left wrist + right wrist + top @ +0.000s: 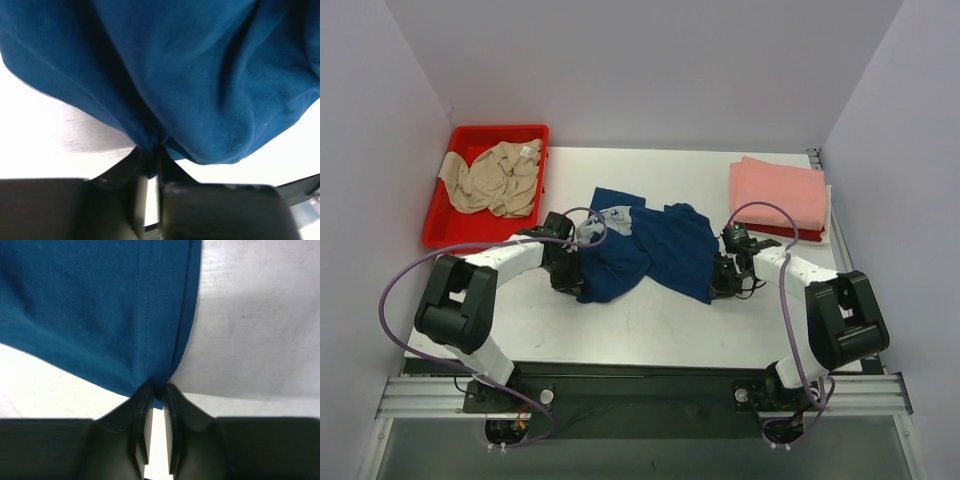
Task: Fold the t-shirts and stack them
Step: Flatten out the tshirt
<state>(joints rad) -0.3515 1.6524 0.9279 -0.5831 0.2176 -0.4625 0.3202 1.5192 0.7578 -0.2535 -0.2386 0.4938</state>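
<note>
The navy blue t-shirt (650, 250) lies crumpled in the middle of the table, its white print (612, 215) showing near the back. My left gripper (572, 275) is shut on the shirt's left edge; in the left wrist view (152, 150) the blue cloth (200, 75) bunches between the jaws. My right gripper (722, 280) is closing on the shirt's right hem, seen between the jaws in the right wrist view (156, 389) with the stitched hem (140, 315) above. A beige t-shirt (495, 177) lies crumpled in the red tray (440, 225). A folded salmon-pink t-shirt (778, 195) lies on a folded red one (790, 232) at the back right.
The red tray stands at the back left of the white table (650, 330). Purple cables (395, 290) loop from both arms. Lilac walls close in the back and both sides.
</note>
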